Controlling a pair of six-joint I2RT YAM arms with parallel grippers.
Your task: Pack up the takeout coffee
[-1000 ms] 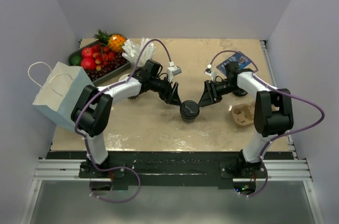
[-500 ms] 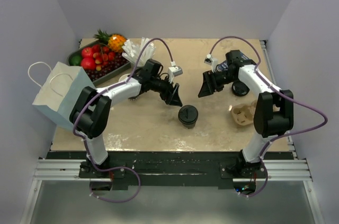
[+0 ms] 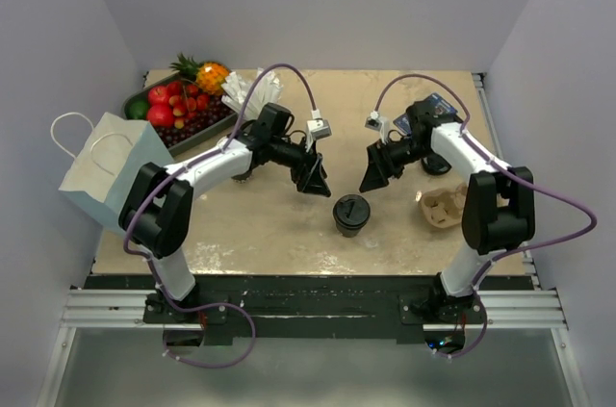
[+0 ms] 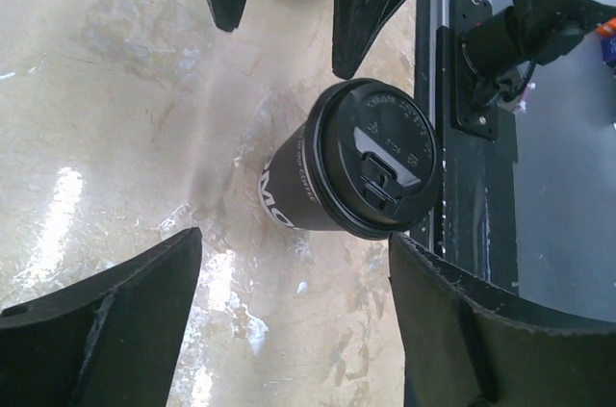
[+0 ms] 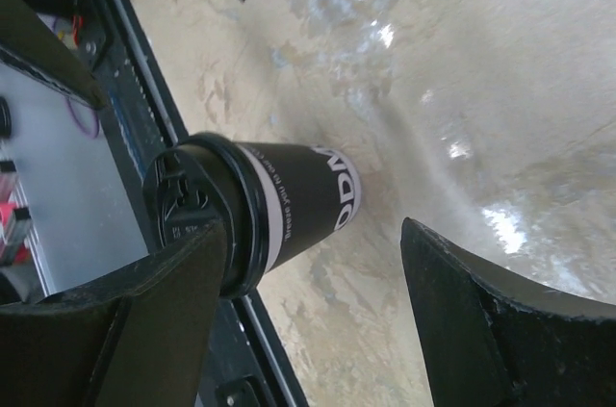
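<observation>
hard to see much of the takeout coffee [image 3: 350, 215] from above, the black lid covers nearly all of the body. the wrist views show the black side with white lettering, but it wraps round the cup and i can't read the whole word. the tiny print on the lid is too small too. in the right wrist view one finger cuts across part of the lid. there's something blue behind the right arm, mostly hidden, can't tell what it is.

the cup stands upright, long axis vertical, lid up, base flat on the table [image 3: 269, 234]. it sits in the near middle of the tabletop, just in front of the gap between both grippers, touching neither.

left gripper [image 3: 313, 180] has its fingers spread wide with nothing in them, and the right gripper [image 3: 372, 177] is the same, both tilted down toward the cup.

the surface is beige, marbled and a bit shiny. plain pale walls on three sides. a paper bag [image 3: 101, 171] hangs off the left edge, a fruit tray [image 3: 178, 111] sits back left, and a pulp cup carrier [image 3: 441, 207] is on the right.
</observation>
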